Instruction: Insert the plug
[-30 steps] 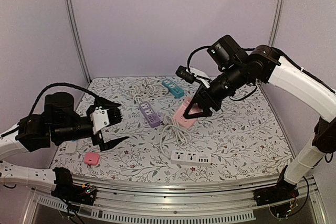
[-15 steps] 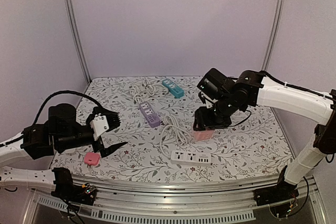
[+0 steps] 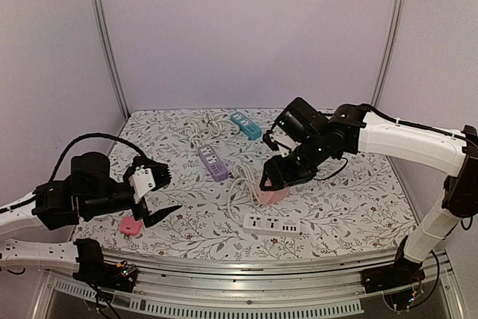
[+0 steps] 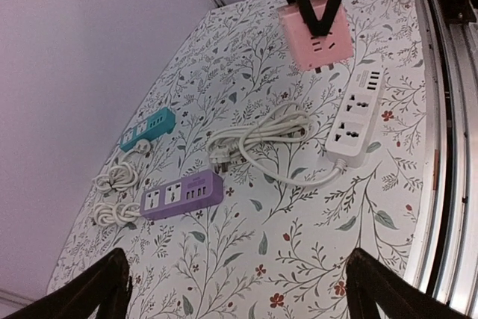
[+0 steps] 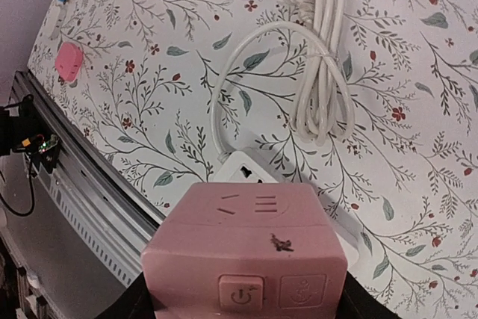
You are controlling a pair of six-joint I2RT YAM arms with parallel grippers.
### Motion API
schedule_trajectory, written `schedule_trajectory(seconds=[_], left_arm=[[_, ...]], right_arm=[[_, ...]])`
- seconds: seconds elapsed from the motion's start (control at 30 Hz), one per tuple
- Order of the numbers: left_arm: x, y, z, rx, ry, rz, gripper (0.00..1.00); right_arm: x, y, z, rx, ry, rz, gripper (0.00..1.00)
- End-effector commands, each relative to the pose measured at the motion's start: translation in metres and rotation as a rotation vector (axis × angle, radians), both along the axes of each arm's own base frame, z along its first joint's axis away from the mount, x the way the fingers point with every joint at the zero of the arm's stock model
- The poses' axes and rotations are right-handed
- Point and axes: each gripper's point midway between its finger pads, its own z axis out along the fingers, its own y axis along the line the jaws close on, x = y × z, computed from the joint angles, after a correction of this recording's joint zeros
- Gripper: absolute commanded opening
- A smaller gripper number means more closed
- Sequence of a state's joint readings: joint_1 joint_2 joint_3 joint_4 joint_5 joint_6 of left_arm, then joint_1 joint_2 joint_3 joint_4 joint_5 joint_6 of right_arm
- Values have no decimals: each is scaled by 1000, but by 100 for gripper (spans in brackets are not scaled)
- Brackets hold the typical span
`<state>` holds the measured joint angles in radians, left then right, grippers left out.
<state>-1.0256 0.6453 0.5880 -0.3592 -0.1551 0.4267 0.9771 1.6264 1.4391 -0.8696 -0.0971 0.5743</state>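
My right gripper (image 3: 282, 175) is shut on a pink power strip (image 3: 274, 194), gripping its two long sides. The strip hangs end down, just right of the coiled white cable (image 3: 249, 184). In the right wrist view the pink power strip (image 5: 246, 248) fills the space between the fingers of the right gripper (image 5: 243, 300), its switch buttons facing the camera. The cable's white plug (image 4: 222, 156) lies by the purple power strip (image 4: 181, 194). My left gripper (image 3: 173, 193) hovers open and empty over the left of the table. The left gripper (image 4: 235, 278) shows only cloth between its fingers.
A white power strip (image 3: 272, 224) lies near the front edge, joined to the coiled cable. A teal power strip (image 3: 246, 125) lies at the back. A small pink adapter (image 3: 131, 225) sits front left, under the left arm. The metal front rail (image 3: 246, 267) borders the table.
The right arm came down with the pink strip, turning it from tilted above the table to end down beside the cable. The left gripper sank slightly.
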Motion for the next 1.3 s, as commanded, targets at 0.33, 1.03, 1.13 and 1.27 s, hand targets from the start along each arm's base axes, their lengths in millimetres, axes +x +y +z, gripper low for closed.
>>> schedule_trajectory(seconds=[0.33,1.03,1.13,1.27], left_arm=[[-43,-55,45,-225,247,-255,98],[-55,-117,107,-244,-98,-393,82],[-57,-119,106,-239,-96,-399,74],[-59,-121,100,-209,-119,-412,55]], right_arm=[[-83,54,136,389,-886,1292,0],[-101,91,158,410,-1162,1414,0],[-100,92,159,402,-1169,1411,0],[-98,95,167,412,-1176,1375,0]])
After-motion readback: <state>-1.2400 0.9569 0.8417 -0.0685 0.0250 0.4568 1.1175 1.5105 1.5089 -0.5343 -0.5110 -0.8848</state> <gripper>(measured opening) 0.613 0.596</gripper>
